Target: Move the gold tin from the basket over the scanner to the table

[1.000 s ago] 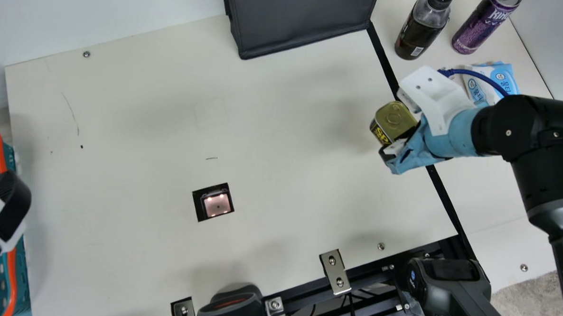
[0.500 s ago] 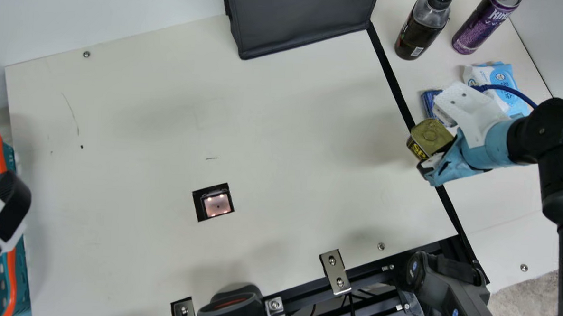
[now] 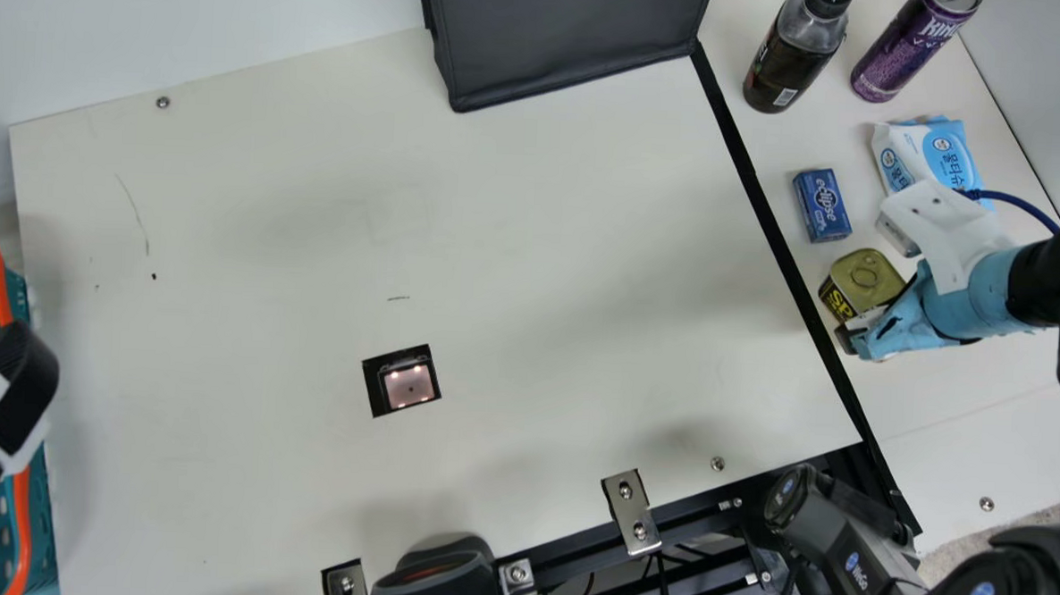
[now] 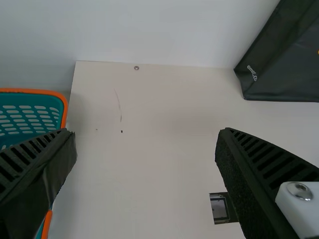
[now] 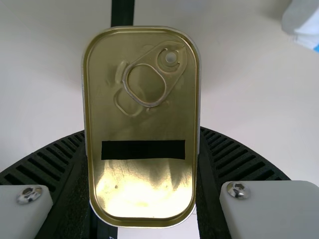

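At the right of the main view, I am holding the gold tin (image 3: 866,279) over the table (image 3: 963,424), beyond the black strip (image 3: 770,223) from the scanner (image 3: 410,386). My right gripper (image 5: 142,133) is gripping the tin by its sides, its ringed lid facing the wrist camera. I am not managing to tell whether its base is touching the table. If it is hanging above, my letting go too soon could be dropping or toppling it. The blue box (image 3: 823,206) is lying close by, so a sideways drift could be knocking it; fingers spreading unevenly could be dragging the tin askew. My left gripper (image 4: 144,133) is waiting near the basket (image 3: 23,526), fingers parted, holding nothing.
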You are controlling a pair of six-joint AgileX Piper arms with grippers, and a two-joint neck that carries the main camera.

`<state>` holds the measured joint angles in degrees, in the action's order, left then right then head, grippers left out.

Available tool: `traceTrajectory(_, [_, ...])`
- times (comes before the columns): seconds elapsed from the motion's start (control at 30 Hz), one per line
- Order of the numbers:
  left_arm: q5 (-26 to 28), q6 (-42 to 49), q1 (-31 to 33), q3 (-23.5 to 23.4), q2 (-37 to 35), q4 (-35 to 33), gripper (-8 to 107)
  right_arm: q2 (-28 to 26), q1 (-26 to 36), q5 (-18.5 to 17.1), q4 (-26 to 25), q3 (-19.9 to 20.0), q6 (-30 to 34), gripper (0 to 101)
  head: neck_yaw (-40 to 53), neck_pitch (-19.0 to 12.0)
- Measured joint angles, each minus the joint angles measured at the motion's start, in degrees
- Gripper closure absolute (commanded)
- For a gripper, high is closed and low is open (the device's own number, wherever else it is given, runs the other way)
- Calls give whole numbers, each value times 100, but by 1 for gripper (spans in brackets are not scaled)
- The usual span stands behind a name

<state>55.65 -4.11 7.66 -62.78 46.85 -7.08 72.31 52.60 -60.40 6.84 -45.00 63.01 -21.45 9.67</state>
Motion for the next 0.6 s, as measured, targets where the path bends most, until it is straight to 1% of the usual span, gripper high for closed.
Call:
traceTrajectory(0.23, [0,0,0,0,0,0,9,296,467,205,5,54,242,101,0,0])
traceTrajectory(0.33, [0,0,0,0,0,0,9,409,592,351,-1,79,283,101,0,0])
traceTrajectory(0.5, [0,0,0,0,0,0,9,532,640,517,-18,149,314,101,0,-9])
traceTrajectory(0.6, [0,0,0,0,0,0,9,576,627,684,4,211,314,101,0,0])
